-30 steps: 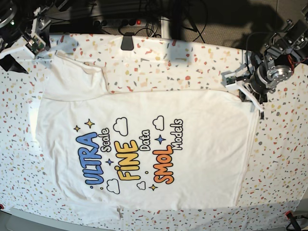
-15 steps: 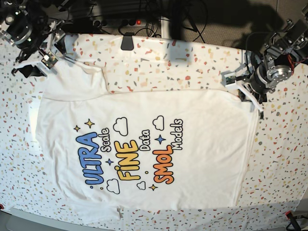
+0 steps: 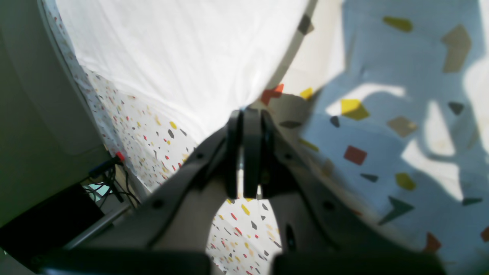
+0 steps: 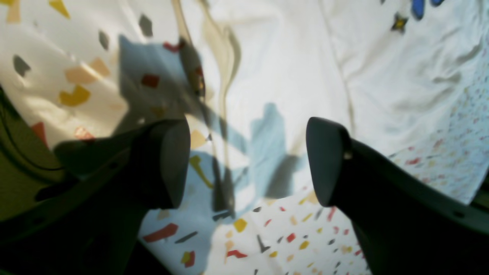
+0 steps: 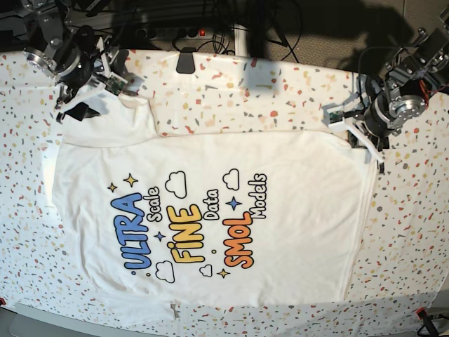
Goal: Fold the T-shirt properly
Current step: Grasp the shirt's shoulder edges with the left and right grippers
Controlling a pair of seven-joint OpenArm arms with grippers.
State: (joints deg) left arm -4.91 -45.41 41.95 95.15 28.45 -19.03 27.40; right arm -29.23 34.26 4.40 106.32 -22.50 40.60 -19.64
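The white T-shirt (image 5: 210, 182) lies spread flat on the speckled table, print side up, with one sleeve at the upper left. My left gripper (image 5: 359, 135) is at the shirt's upper right corner. In the left wrist view the left gripper (image 3: 248, 114) is shut on the T-shirt (image 3: 183, 49), whose cloth runs into the fingertips. My right gripper (image 5: 91, 98) hovers over the sleeve's edge. In the right wrist view the right gripper (image 4: 248, 164) is open, with nothing between the fingers (image 4: 168, 160) and the T-shirt (image 4: 290, 68) below them.
The speckled table covering (image 5: 280, 91) shows all round the shirt. A black clip-like object (image 5: 186, 60) sits at the table's far edge. Cables and a power strip (image 5: 175, 31) lie behind it. The table's near edge runs just below the shirt.
My right arm has swung from the far left corner rightward and now stands over the sleeve. The left arm and the shirt have not moved.
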